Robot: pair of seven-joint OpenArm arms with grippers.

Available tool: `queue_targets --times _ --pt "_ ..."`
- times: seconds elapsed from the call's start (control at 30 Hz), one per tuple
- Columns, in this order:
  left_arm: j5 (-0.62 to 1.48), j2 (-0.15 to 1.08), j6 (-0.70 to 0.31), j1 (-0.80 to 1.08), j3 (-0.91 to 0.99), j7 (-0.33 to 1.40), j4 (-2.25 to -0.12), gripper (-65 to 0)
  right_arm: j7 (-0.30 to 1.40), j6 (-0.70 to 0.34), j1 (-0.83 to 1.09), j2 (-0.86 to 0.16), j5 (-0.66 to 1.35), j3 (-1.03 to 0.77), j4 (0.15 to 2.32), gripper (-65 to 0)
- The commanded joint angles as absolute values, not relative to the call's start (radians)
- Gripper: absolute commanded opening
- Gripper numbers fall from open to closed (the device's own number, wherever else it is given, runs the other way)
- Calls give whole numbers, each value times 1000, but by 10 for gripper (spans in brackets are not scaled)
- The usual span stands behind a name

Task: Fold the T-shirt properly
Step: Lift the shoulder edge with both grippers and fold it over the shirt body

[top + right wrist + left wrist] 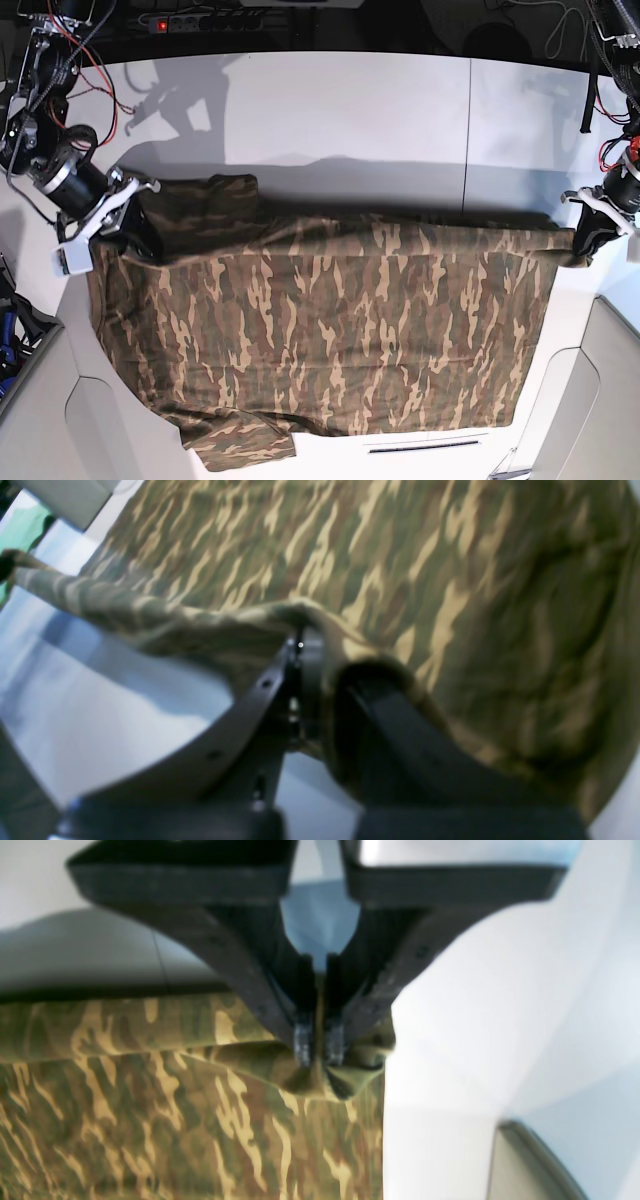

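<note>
Quickly, left wrist view: the left gripper has its jaws pressed together on a bunched corner of the T-shirt, pinching the camouflage cloth. That cloth fills the frame from 6 to 9 o'clock, and the white table shows at 3 o'clock.

Right wrist view: the right gripper is closed on a fold of the T-shirt. A lifted edge of cloth runs off toward 9 o'clock, and the rest of the shirt spreads from 12 to 4 o'clock. This view is blurry.

Base view: the T-shirt lies spread over the table, covering the middle and 6 o'clock area. The right gripper grips its top edge at 9 o'clock, and the left gripper grips the top edge at 3 o'clock. One sleeve lies at 7 o'clock.
</note>
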State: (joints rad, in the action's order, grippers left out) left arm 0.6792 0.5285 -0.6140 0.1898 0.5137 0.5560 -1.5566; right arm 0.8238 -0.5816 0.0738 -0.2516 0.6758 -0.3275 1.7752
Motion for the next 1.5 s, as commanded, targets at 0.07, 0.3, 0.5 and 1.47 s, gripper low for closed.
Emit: queue_targets --times 0.07,0.3,0.5,1.47 --pt "690 546 -614 179 524 486 -1561 -650 760 -580 10 -263 643 -334 1771 -650" --pt "634 506 -614 144 521 430 -1505 -650 745 -580 -110 -263 632 -334 1625 -650" --pt "600 496 -614 39 506 421 -1382 -650 697 -580 -198 -263 632 -334 1436 -650" --pt "516 496 -614 -263 350 396 -1015 -348 518 -579 -387 -266 452 -334 1054 -303"
